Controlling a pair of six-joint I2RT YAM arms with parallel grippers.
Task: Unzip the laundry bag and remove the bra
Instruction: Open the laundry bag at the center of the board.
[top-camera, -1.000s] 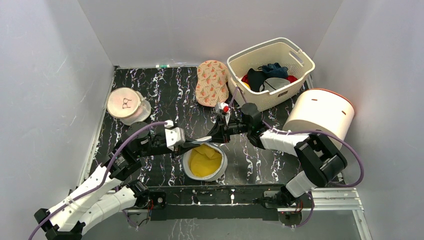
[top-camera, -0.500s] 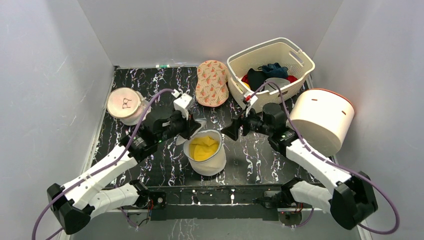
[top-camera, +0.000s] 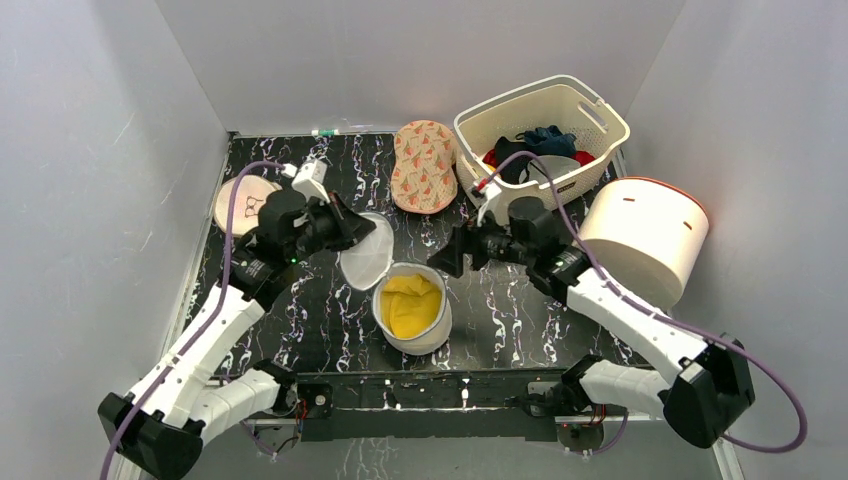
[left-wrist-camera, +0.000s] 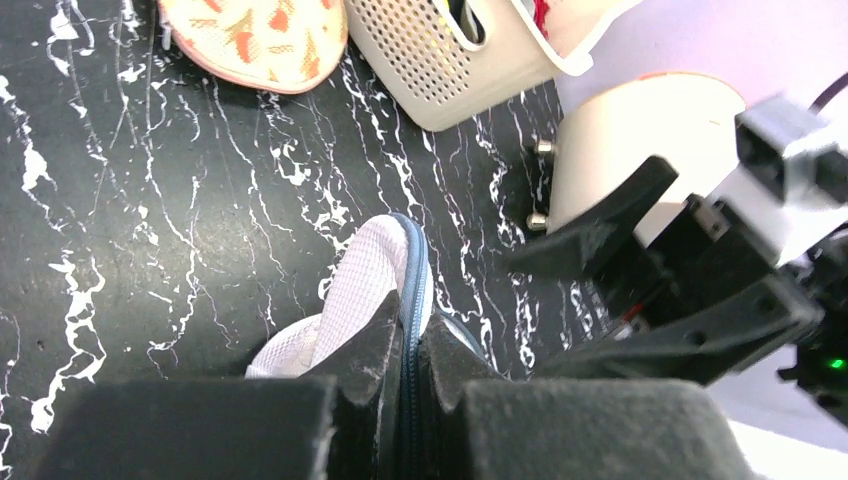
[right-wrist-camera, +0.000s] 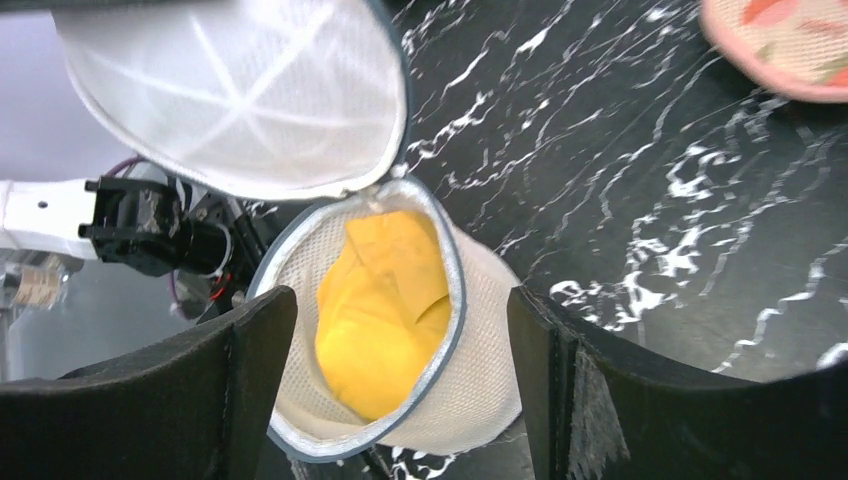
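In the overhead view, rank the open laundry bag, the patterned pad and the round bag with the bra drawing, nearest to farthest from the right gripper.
1. laundry bag, just near-left of the right gripper.
2. patterned pad, toward the back edge.
3. round bag with the bra drawing, far left, behind the left arm.

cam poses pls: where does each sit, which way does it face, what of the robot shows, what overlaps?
Top: above and behind the bases, looking down on the table; both arms show, left pincer and right pincer.
Left wrist: looks along its shut fingers, clamped on the lid rim, toward the basket and right pincer.
Right wrist: looks down between its open fingers into the open bag, yellow cloth inside.
Shared: all three show the lid.
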